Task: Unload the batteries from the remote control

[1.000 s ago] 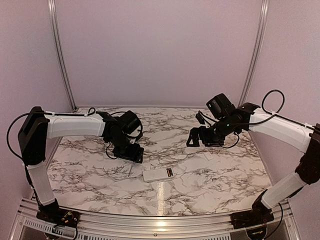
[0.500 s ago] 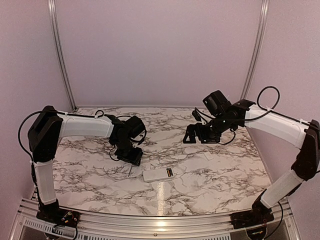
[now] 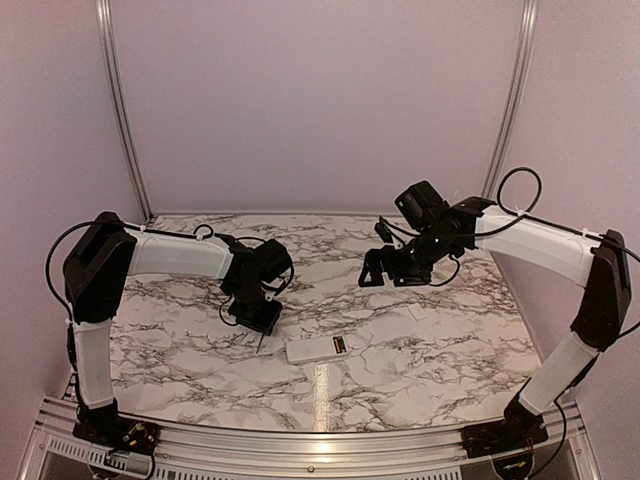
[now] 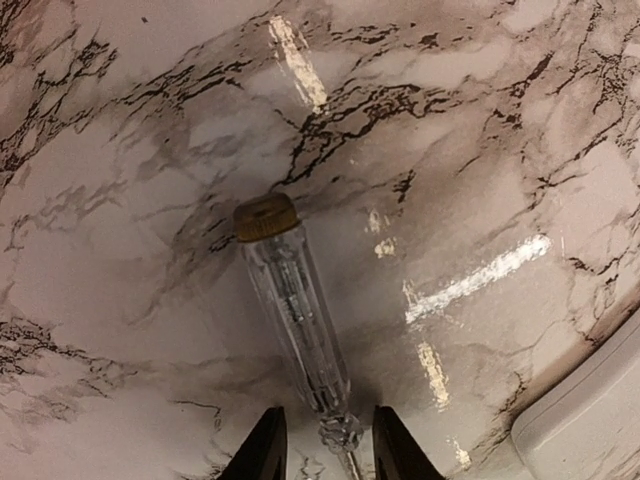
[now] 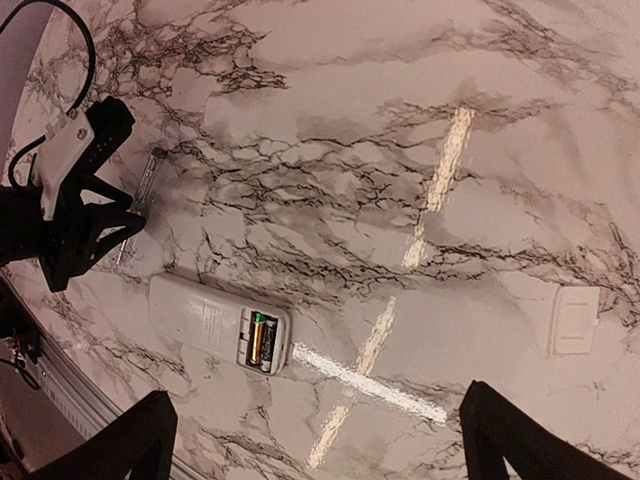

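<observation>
Batteries (image 5: pixel 262 342) sit side by side in the open recess of the remote control (image 5: pixel 205 320) by the worktop (image 3: pixel 420 370) near edge, left pincer (image 4: pixel 330 425) part-open astride a clear screwdriver (image 4: pixel 290 300) without gripping, right pincer (image 3: pixel 385 272) spread wide.

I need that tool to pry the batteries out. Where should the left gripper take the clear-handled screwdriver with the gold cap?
Probably the clear-handled, gold-capped screwdriver is best pinched at the handle's shaft end, from above, fingers across its width: it lies flat on the marble table, and the left gripper straddles that end.
</observation>
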